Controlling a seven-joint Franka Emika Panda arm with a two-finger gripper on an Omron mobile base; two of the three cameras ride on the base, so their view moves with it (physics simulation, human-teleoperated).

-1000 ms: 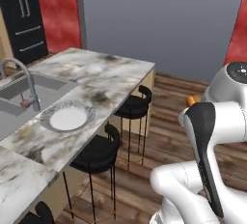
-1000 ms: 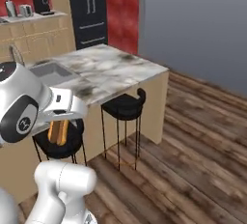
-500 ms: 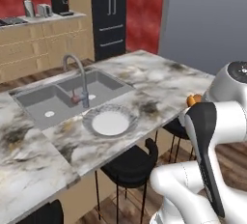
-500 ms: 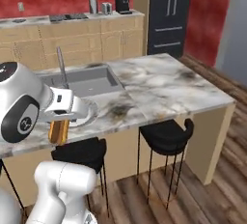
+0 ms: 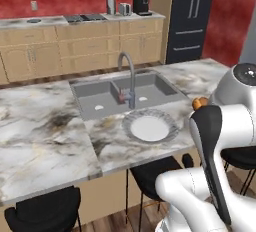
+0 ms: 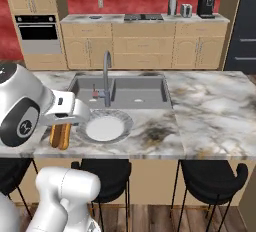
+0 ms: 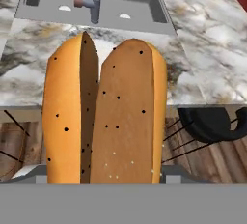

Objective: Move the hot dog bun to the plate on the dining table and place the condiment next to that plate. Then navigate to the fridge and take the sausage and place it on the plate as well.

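1. Orange-brown and glossy, the hot dog bun [image 7: 103, 117] takes most of the hand view; it is split lengthwise by a dark slit, and small dark and pale dots are on its crust.
2. Its lower end sits in the claw [image 6: 60, 132], which is clenched on it, so the bun hangs in the air and not on any surface.
3. In the right base view the bun [image 6: 60, 135] points down under the white wrist, in front of the counter [image 6: 210, 111] edge and just left of the plate [image 6: 104, 126].
4. The plate has a white centre and a wide greyish rim, and it lies on the marble top directly in front of the grey sink [image 6: 125, 90] and the arched tap [image 6: 106, 73].
5. The left base view shows only a small orange tip of the bun [image 5: 200, 103] above the dark part of the arm, to the right of the plate [image 5: 150, 126].
6. That view shows the black fridge [image 5: 192, 16] at the back right.
7. The right base view shows a wall oven [image 6: 37, 33] at the left and black stools [image 6: 210, 176] under the counter.
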